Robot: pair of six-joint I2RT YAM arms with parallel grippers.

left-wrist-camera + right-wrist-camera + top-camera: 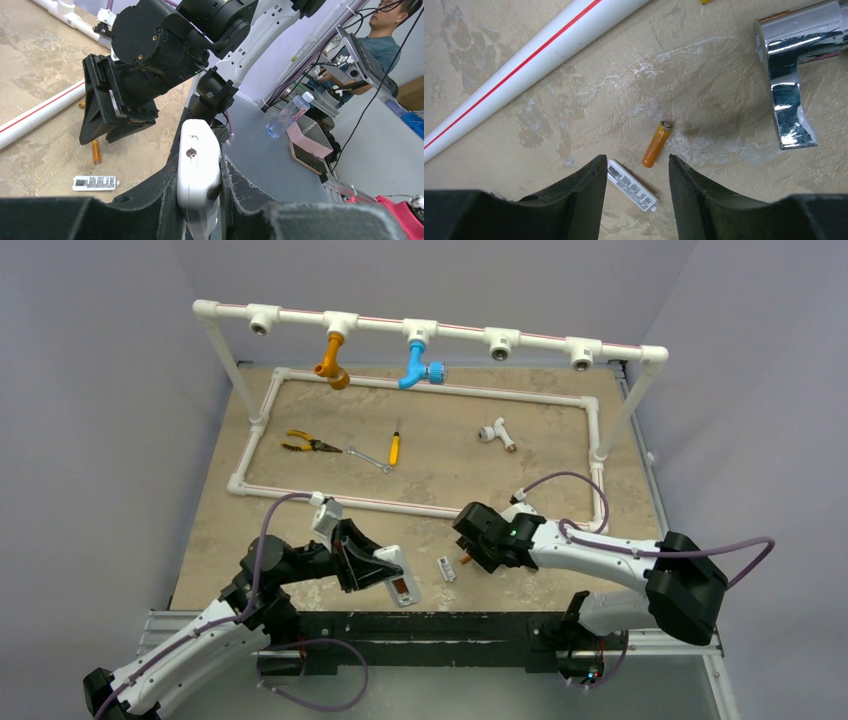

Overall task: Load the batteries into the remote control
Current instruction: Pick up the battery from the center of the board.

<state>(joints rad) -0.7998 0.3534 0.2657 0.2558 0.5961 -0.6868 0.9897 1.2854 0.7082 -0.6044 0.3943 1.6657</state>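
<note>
Pickup of a battery (pixel 657 144) looks to be the step in hand: the right jaws hang spread above it where it lies on the bench (pixel 724 165), beside a small labelled white cover (pixel 631 185). The left jaws pinch the remote control (pixel 199 170) across its thickness near the bench's front edge. Next the right jaws should drop, straddle the battery across its width and close without nudging the cover.

Robotics lab: PVC pipe rig (pixel 380 323) on bench (pixel 450 475), person (pixel 386 44) w/ cabled equip. in bkgd.

Remote control (pixel 199 167), lower end (hidden)
</note>
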